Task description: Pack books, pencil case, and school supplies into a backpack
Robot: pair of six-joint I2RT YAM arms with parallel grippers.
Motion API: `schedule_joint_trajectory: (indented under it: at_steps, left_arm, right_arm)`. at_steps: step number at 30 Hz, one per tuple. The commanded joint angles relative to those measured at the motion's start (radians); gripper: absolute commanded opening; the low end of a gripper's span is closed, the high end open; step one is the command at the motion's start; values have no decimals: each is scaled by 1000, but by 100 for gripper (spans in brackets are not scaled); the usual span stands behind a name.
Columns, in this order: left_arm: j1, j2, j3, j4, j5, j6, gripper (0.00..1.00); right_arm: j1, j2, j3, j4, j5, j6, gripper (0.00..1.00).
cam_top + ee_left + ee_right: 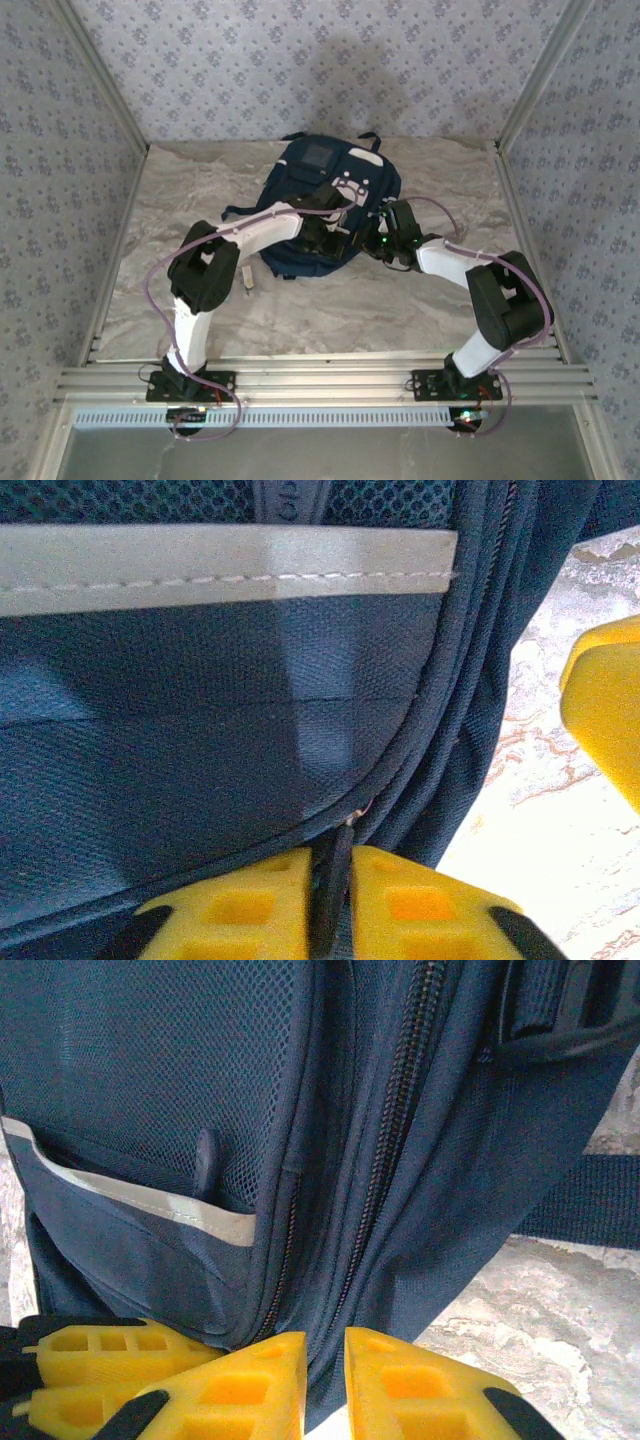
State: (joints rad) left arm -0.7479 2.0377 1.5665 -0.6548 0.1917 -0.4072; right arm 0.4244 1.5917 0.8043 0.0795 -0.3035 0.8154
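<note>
Both arms fold inward; left tool (330, 905) pinches backpack zipper pull and right tool (326, 1380) holds nothing.

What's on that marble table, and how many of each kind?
navy-blue fabric backpack: 1
white-and-black robot arms: 2
tiny beige block: 1
Total: 4

White arms (255, 232) carry black joints (205, 270), purple cables (150, 290), yellow fingers (240, 910).
</note>
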Motion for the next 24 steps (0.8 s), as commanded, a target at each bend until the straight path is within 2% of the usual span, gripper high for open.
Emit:
schedule_joint_trajectory:
  at_steps: [1,3,7,8,15,18,20,23,24]
  left_arm:
    - [13,-2,3,46,-10,-9,8]
    - [12,-2,-3,46,-8,-8,0]
    - [11,-9,-8,44,-1,-8,0]
    - [13,-13,-10,46,5,-9,0]
    - [10,-29,-12,90,159,-31,0]
    - [8,-44,-22,104,210,-41,0]
    - [6,-58,-28,109,231,-46,0]
    - [11,-84,-35,93,208,-40,0]
    - [15,-93,-37,84,192,-37,0]
  right_arm:
    - [8,-14,1,-2,-5,-19,18]
    - [7,-20,-3,-5,-1,-13,20]
    - [-1,-39,-38,21,12,38,54]
    - [-1,-41,-46,36,14,53,58]
    - [13,51,-81,274,-11,170,59]
    - [18,114,-48,313,-11,196,60]
    - [24,161,-29,352,-24,212,50]
    - [13,179,-50,395,-4,239,12]
    - [8,171,-63,403,4,242,4]
